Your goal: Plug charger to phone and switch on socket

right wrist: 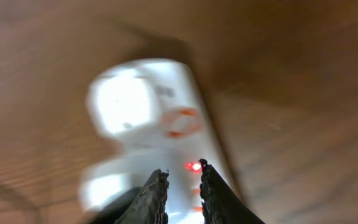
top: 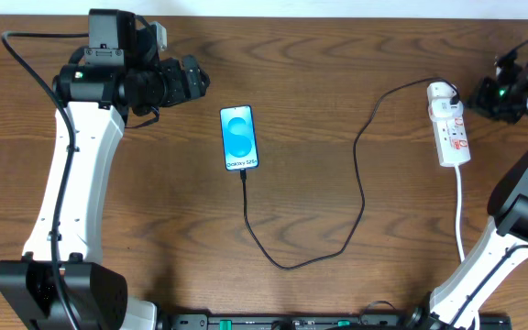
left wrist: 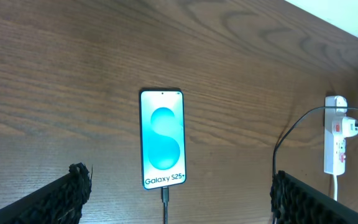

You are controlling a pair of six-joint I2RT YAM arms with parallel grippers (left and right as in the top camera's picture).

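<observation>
The phone (top: 238,137) lies flat in the middle of the table, its light-blue screen lit; it also shows in the left wrist view (left wrist: 162,138). The thin black charger cable (top: 360,183) runs from the phone's bottom edge (left wrist: 165,198) in a loop to the white adapter on the socket strip (top: 452,128). My left gripper (top: 191,81) is open and empty, up and to the left of the phone. My right gripper (right wrist: 183,169) has its fingers nearly together, close over the blurred strip (right wrist: 166,124), beside a lit red light (right wrist: 195,166).
The strip's thick white cord (top: 459,211) runs toward the front edge at the right. The strip also shows at the right of the left wrist view (left wrist: 335,146). The table is bare brown wood (top: 154,211).
</observation>
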